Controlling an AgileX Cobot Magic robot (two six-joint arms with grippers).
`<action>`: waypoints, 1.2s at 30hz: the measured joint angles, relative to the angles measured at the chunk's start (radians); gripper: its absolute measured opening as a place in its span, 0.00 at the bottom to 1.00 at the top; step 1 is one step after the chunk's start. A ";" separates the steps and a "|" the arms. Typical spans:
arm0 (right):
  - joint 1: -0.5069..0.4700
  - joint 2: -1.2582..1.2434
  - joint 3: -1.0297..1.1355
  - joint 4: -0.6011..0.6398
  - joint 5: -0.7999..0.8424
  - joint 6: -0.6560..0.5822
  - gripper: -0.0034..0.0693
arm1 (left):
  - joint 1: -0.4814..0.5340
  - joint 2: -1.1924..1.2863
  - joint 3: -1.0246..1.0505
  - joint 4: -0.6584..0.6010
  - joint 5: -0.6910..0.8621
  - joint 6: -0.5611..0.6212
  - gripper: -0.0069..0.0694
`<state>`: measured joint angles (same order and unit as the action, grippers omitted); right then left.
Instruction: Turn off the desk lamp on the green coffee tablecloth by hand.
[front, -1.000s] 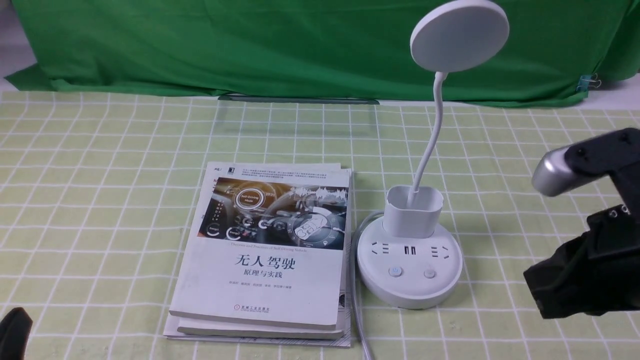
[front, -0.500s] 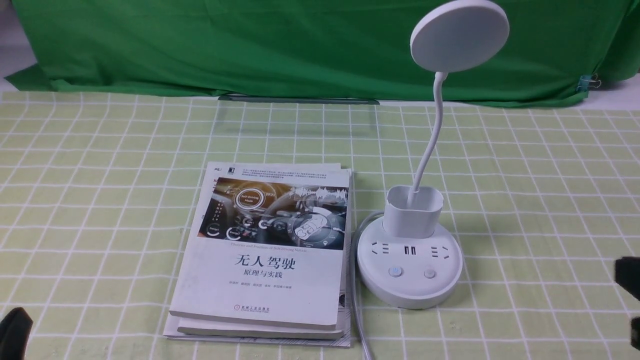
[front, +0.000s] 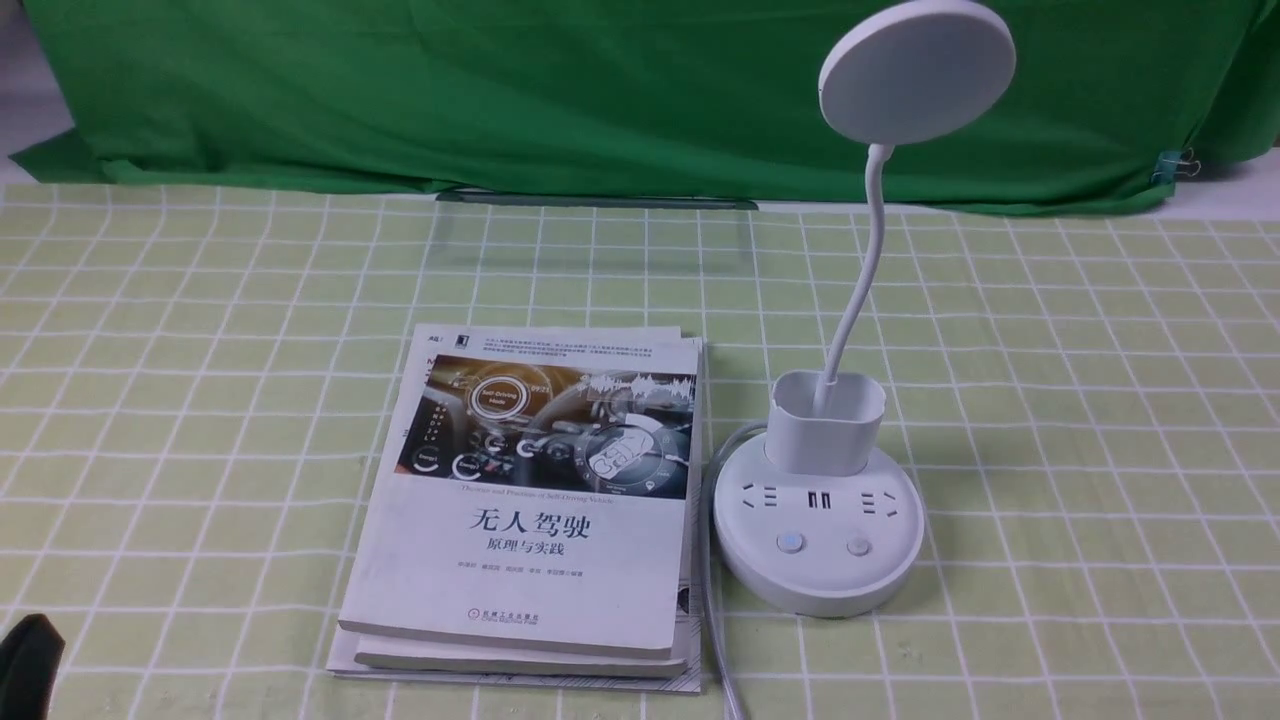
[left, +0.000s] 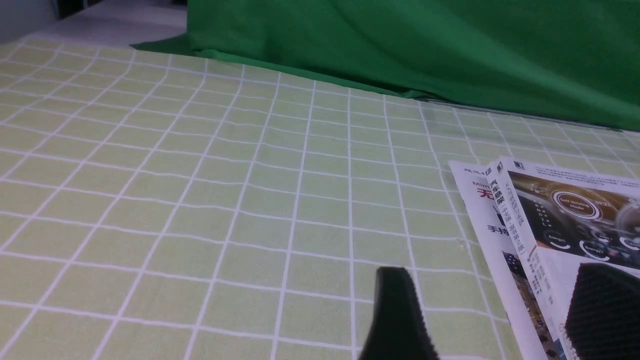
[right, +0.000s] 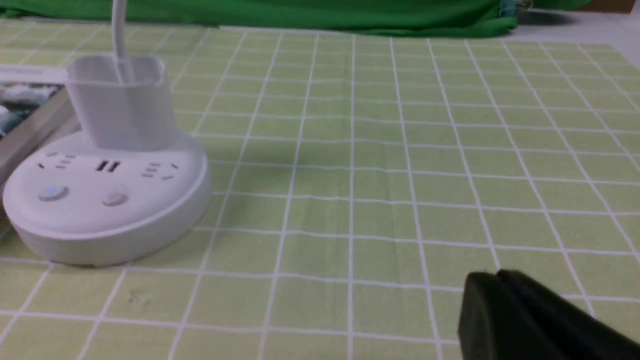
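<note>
With jaws pressed together, right tool (right: 500, 290) hovers above tablecloth (right: 380, 150).

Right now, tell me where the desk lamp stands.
In the front view the desk lamp stands right of centre on the checked tablecloth, its round base just right of the stacked books, its disc head up against the green backdrop.

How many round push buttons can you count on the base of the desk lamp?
2, both on the desk lamp's base: a left button nearer the books, and a right button beside it. None seem hidden.
</note>
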<state>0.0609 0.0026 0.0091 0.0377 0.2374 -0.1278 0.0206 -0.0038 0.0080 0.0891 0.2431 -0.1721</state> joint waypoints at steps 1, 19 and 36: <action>0.000 0.000 0.000 -0.001 0.004 0.000 0.10 | 0.000 0.000 0.000 0.000 0.000 0.000 0.63; -0.001 0.000 0.000 -0.004 0.006 0.000 0.11 | 0.000 0.000 0.000 0.000 0.000 0.000 0.63; -0.001 0.000 0.000 -0.004 0.006 0.000 0.15 | 0.000 0.000 0.000 0.000 0.000 0.000 0.63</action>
<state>0.0598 0.0026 0.0091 0.0336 0.2430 -0.1279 0.0206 -0.0038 0.0080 0.0891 0.2433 -0.1721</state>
